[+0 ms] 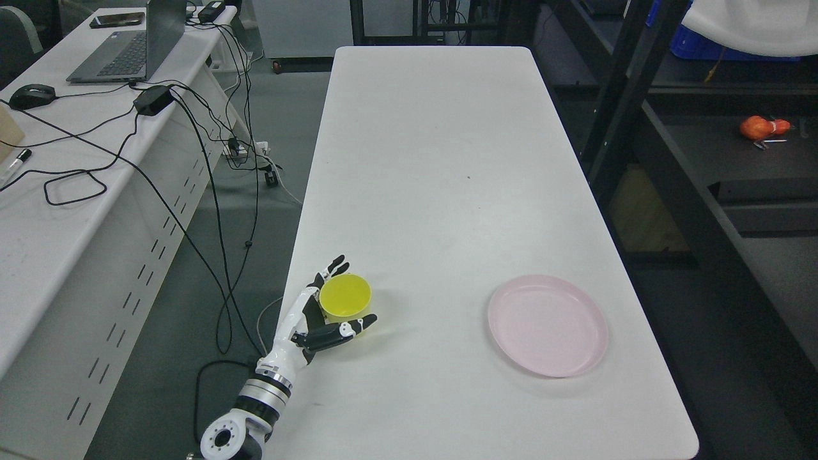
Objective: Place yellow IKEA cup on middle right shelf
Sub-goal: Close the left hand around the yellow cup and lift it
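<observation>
At 7 o'clock on the tabletop (434, 160), cup (345, 296) stands upright, left hand (332, 305) cupped around its wall, fingers almost fully open, probably touching. Light, stiff, smooth plastic: likely slippery, so wrap mid-wall. Shelf (735, 160) at 2 o'clock.

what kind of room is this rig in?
Likely a robotics lab or workshop: a side desk with a laptop and loose cables, dark metal shelving on the right, and a plain white test table where the left hand cups a yellow cup.
</observation>
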### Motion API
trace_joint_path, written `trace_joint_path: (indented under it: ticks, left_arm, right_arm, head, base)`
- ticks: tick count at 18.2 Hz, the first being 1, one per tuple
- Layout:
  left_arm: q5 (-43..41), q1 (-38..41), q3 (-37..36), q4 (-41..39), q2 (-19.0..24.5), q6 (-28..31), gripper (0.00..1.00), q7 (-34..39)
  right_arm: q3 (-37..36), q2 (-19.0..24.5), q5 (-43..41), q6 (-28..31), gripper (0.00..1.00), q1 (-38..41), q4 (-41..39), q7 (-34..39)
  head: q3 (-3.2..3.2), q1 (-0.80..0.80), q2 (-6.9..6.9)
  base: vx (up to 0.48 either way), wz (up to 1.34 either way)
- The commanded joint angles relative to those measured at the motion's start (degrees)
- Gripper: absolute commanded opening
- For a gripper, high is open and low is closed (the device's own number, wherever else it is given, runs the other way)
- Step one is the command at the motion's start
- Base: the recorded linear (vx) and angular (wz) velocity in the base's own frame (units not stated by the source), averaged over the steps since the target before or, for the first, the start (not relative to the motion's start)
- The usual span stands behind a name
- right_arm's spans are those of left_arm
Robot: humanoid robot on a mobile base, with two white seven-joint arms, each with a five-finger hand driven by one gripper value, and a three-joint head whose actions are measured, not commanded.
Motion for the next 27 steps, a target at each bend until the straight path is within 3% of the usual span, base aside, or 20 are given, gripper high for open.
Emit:
trace_joint_path:
  ticks: [1,7,10,17,27]
  left_arm:
    - [-0.5,-0.1,-0.7,4.4,1.0,0.0,0.82,0.0]
    - [7.8,0.0,1.0,4.3,1.0,-1.5,0.3,0.0]
    - [11.1,0.7,1.7,3.4,1.0,-8.1,0.02,0.0]
    - [11.9,1.3,3.5,-14.9,1.0,-10.2,0.0,0.0]
    - [11.9,1.3,3.1,-18.5,1.0,-10.3,0.0,0.0]
  right_arm:
    - [1.0,-1.0,-1.4,0.0,0.99,0.8,0.0,0.0]
    - [1.0,-1.0,-1.4,0.0,0.99,0.8,0.0,0.0]
    - [1.0,-1.0,-1.4,0.0,0.99,0.8,0.0,0.0]
    - [1.0,-1.0,-1.4,0.0,0.99,0.8,0.0,0.0]
    - [1.0,-1.0,-1.4,0.0,0.99,0.8,0.0,0.0]
  head:
    - [0.0,0.0,0.0]
    - [0.0,0.0,0.0]
    - [0.0,0.0,0.0]
    - [0.0,0.0,0.0]
    - [0.0,0.0,0.0]
  base:
    - [0.0,0.0]
    - [0.0,0.0]
    - [0.0,0.0]
    - [-0.002,0.01]
    - [-0.087,-0.02]
